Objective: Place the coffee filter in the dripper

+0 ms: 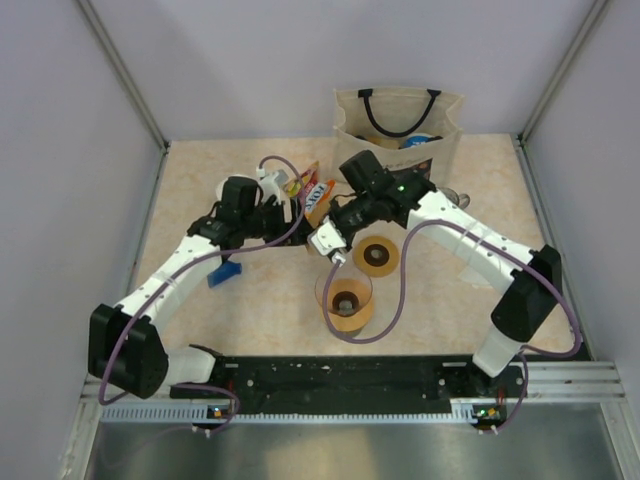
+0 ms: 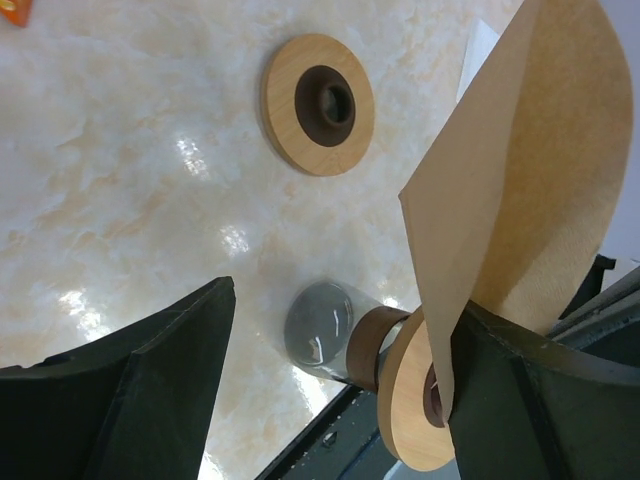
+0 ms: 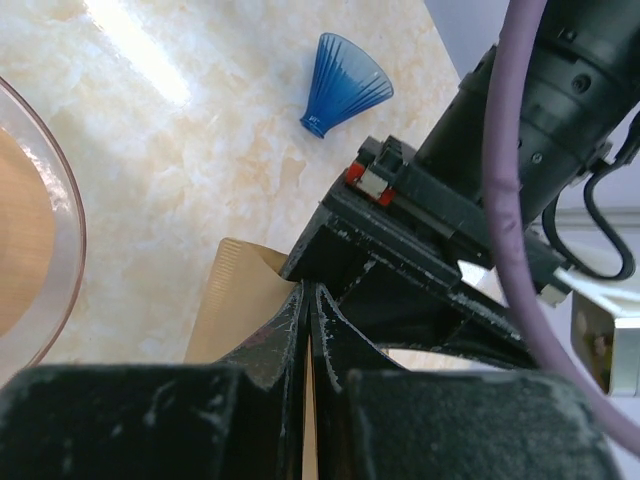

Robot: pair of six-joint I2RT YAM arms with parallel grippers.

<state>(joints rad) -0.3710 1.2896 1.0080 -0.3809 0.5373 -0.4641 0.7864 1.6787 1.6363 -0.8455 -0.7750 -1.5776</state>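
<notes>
The brown paper coffee filter is pinched in my right gripper, whose jaws are shut on its edge; the paper sticks out to the left of the fingers. My left gripper is open, its fingers wide apart, and the filter rests against its right finger. The two grippers meet above the table's middle, left and right. The glass dripper with its wooden collar stands just in front of them. It also shows in the left wrist view, and its rim in the right wrist view.
A second wooden ring lies right of the grippers and also shows in the left wrist view. A blue ribbed cone lies to the left. A tote bag stands at the back, with snack packets in front of it.
</notes>
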